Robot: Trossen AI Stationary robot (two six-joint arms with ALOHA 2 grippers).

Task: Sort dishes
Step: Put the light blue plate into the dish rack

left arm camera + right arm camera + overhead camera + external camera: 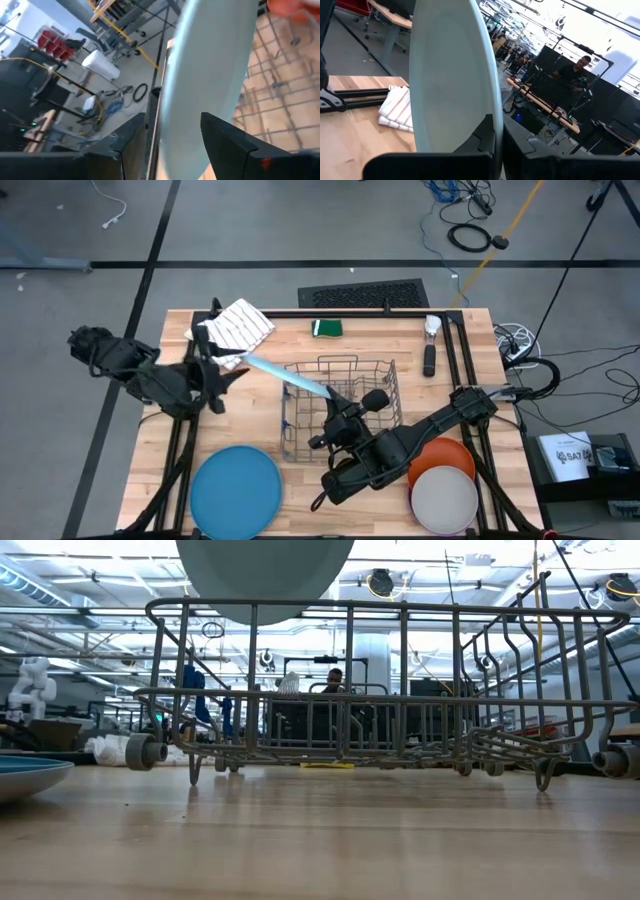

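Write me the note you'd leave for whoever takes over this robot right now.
Right gripper: shut on the rim of the light blue plate, held on edge above the dish rack.
Left gripper: open, its fingers either side of the same plate's other end.
Rack: no plates in it yet.
On the table: a darker blue plate at front left; an off-white plate overlapping an orange plate at front right.
Left: all plates.
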